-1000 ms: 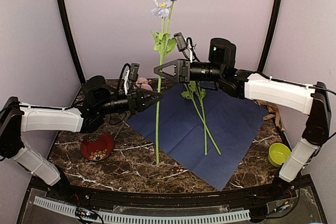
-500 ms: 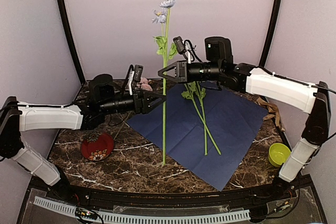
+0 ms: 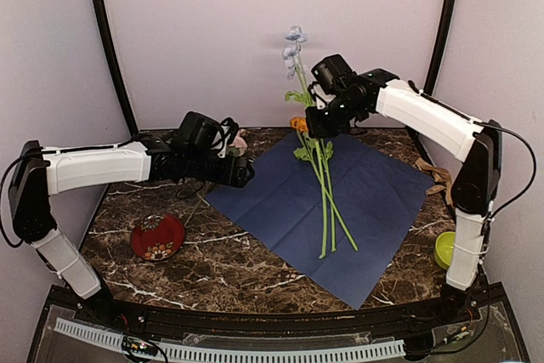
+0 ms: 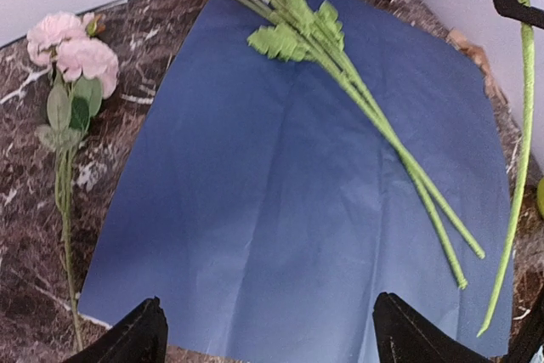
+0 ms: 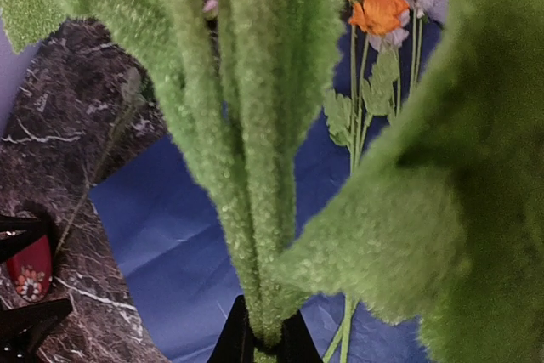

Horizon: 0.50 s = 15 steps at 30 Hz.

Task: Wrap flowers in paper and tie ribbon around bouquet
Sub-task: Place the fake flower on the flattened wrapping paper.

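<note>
The flowers with orange heads were laid across the paper, which was spread navy face up on the marble table. A pale blue flower was held upright above them, its stem pinched between the closed fingers of the right gripper. Whether its lower tip touched the paper could not be told. The left gripper was poised low at the paper's left corner, its fingers spread wide around nothing. Just beside the paper, pink flowers were seen lying on the table.

Hand pinches fuzzy green flower stem
</note>
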Tool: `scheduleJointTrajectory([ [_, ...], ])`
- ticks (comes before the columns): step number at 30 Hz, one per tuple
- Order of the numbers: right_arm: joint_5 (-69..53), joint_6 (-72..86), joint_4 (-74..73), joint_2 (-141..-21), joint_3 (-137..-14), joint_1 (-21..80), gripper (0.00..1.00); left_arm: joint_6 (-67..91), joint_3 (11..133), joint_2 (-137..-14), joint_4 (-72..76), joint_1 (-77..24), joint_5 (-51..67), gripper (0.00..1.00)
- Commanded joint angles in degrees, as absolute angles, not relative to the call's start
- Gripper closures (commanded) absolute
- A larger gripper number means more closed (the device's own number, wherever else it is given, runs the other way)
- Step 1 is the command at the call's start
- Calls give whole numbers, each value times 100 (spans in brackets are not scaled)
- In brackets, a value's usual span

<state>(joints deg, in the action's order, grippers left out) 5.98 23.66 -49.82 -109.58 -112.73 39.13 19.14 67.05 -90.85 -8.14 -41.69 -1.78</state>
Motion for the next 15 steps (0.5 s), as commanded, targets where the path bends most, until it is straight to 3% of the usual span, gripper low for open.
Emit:
scheduleJointTrajectory([
  [1,1131,2287,-5651,-11442,-11552,3716,100,1808,6889,-9172,-1593,-4169,-444,14],
  [15,743,2134,-5661,-13144,-12209,3222,100,1664,6885,-9333,-1793,-4171,-421,14],
])
